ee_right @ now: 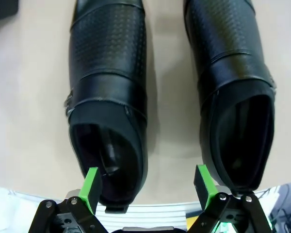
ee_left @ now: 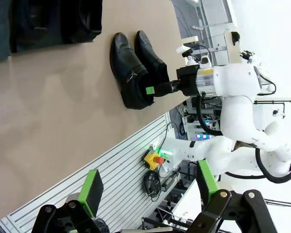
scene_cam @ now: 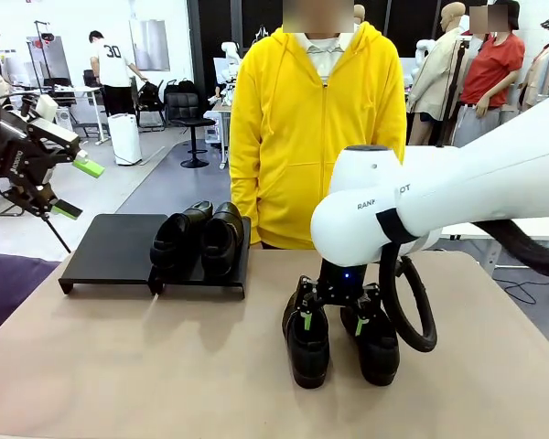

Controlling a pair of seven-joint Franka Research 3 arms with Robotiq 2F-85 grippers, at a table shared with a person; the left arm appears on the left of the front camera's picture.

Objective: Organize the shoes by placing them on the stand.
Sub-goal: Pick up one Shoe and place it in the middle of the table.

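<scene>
Two black shoes (scene_cam: 178,240) (scene_cam: 221,238) stand side by side on the right half of the low black stand (scene_cam: 110,249). A second pair (scene_cam: 306,340) (scene_cam: 377,346) is on the table near the middle, heels towards me. My right gripper (scene_cam: 332,322) hangs open just over their heels. In the right wrist view its left pad (ee_right: 91,187) is over the left shoe's (ee_right: 109,97) opening, and its right pad (ee_right: 203,184) is at the inner heel edge of the right shoe (ee_right: 233,87). My left gripper (scene_cam: 78,187) is open in the air, left of the stand.
A person in a yellow hoodie (scene_cam: 316,137) stands at the table's far edge, hands out of sight. The stand's left half is bare. The left wrist view shows the right arm (ee_left: 228,87) at the table pair (ee_left: 131,73); the front view shows a purple cloth (scene_cam: 9,283) at the table's left.
</scene>
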